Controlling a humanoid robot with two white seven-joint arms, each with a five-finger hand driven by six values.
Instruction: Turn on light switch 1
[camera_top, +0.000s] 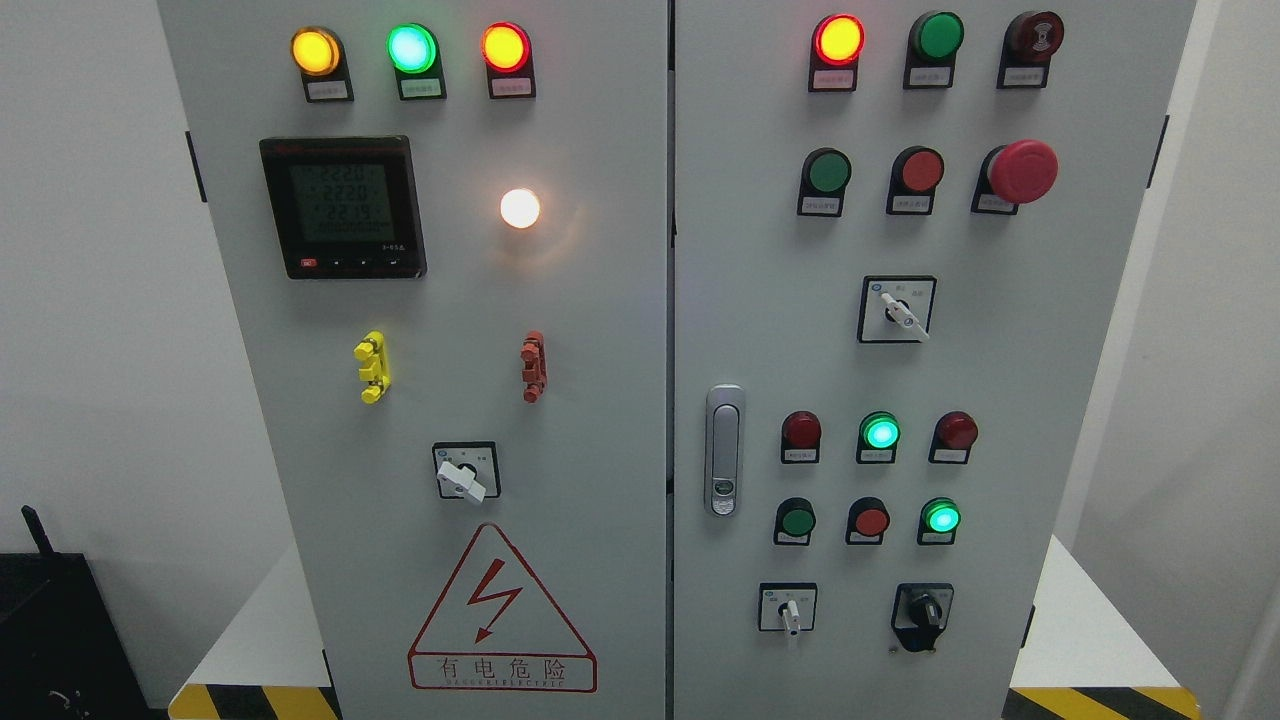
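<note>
Two cabinet doors (420, 400); white lamp (520, 208) lit.

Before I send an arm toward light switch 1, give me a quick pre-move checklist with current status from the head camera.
1. Hands in view: not ok; neither arm shows.
2. Panel powered: ok; meter display lit, white lamp on.
3. Switch 1 identified: cannot tell; labels too small to read, candidates include left door selector and lower right-door selector.
4. Path to panel: ok; nothing in front of the doors.
5. Emergency stop to be avoided: ok; clearly visible upper right.
</note>
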